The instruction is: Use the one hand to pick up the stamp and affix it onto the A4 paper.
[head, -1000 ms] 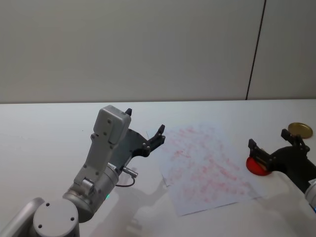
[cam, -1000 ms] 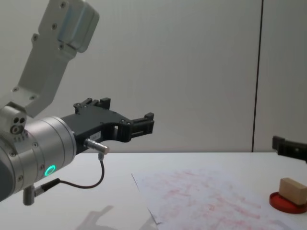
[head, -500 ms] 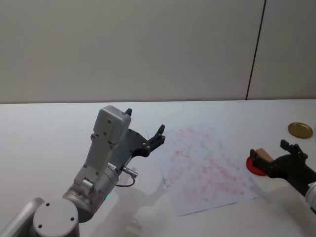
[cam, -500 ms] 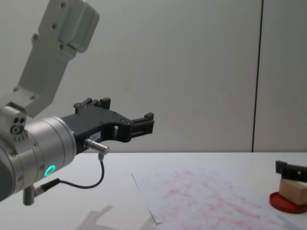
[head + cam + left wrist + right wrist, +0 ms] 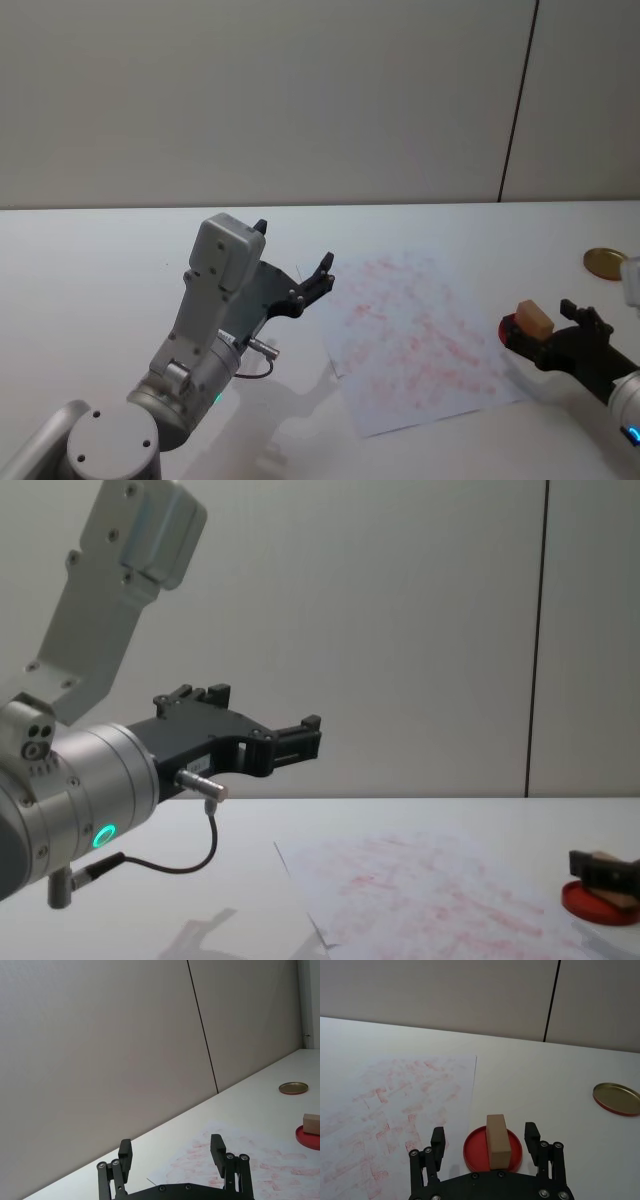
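Over on the right side of the table (image 5: 90,262), just past the A4 paper (image 5: 420,340), my right claw (image 5: 485,1135) hangs low with its fingers spread wide. One finger is on each side of the stamp (image 5: 498,1147), with a gap on both sides, so neither touches the wood. The stamp stands on the round red ink pad (image 5: 472,1154), which sits just beside the paper's right edge, off the sheet. A gold lid (image 5: 616,1098) lies farther back and to the right, well apart from the pad. My left claw (image 5: 171,1152) is held up above the table, left of the paper, its fingers likewise wide apart and gripping nothing.
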